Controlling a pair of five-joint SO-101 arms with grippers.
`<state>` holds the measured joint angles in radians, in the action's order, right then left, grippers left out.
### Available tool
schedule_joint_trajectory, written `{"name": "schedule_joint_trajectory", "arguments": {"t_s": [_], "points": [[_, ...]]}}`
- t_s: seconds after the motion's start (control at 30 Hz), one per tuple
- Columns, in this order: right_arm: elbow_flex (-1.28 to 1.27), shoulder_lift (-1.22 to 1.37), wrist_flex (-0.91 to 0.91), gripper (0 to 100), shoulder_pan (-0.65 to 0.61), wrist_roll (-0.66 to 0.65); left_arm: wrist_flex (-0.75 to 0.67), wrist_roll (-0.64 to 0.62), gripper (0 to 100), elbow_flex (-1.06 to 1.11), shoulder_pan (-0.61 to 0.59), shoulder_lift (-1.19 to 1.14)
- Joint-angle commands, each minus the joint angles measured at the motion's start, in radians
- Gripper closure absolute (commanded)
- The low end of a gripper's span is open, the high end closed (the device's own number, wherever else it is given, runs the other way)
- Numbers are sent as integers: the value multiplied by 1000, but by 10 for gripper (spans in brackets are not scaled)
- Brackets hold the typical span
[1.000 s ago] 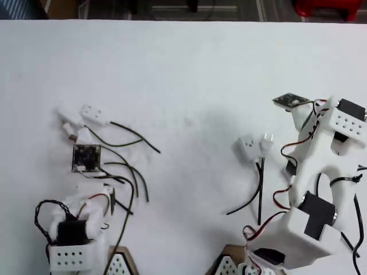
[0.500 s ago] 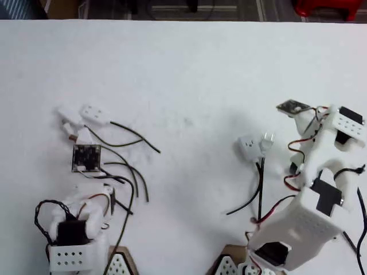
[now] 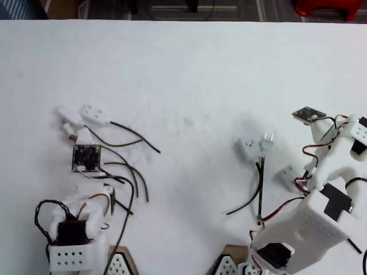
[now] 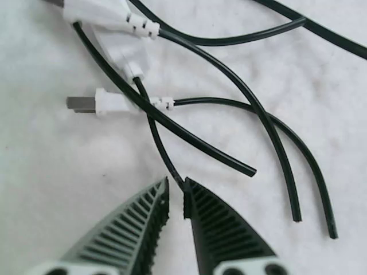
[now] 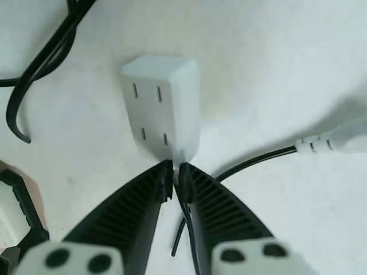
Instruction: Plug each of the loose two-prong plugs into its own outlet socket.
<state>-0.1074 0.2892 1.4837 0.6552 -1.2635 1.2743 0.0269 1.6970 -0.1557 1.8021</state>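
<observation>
I judge this to be the approach stage on the right side, with no plug seated that I can see. In the right wrist view my right claw [image 5: 175, 172] is pinched down to a hairline slit with nothing in it, and its tips rest against the edge of a socket block [image 5: 163, 103]. The ribbed collar of a plug [image 5: 338, 138] lies well to the right of the block, and its black lead [image 5: 252, 160] runs under the tips.

From above, a white socket [image 3: 249, 146] lies toward 4 o'clock on the table [image 3: 183, 69], with a loose plug [image 3: 267, 139] just beside it at its 3 o'clock. I can't tell whether this is the block under the claw.

My left claw [image 4: 175, 193] is closed to a narrow gap. A thin cord [image 4: 157, 137] ends right at the tips, and I can't say whether it is pinched. A bare-pronged plug [image 4: 100, 104] lies near it.

The next move, I reckon, calls for opening the right claw, gripping the plug by its body, and lining its flat prongs up with one pair of slots.

The sockets are hard, smooth white plastic boxes with rounded edges and thin paired slots. The plugs are moulded white with ridged necks and dull metal blades. The leads are slim, springy black wire with cut ends. The tabletop looks like soft, faintly fuzzy white cloth.
</observation>
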Motion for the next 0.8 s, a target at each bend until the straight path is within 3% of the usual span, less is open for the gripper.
{"name": "schedule_joint_trajectory", "arguments": {"t_s": [0.0,0.1,0.17,0.77], "points": [[25,-7,1,796,4,-3,2,-5,932,-3,7,4],[25,-13,2,673,2,-5,2,-5,932,-3,7,4],[28,-15,2,644,1,-8,2,-5,932,-3,7,4],[-98,-5,-35,644,-160,0,2,-5,932,-3,7,4]]}}
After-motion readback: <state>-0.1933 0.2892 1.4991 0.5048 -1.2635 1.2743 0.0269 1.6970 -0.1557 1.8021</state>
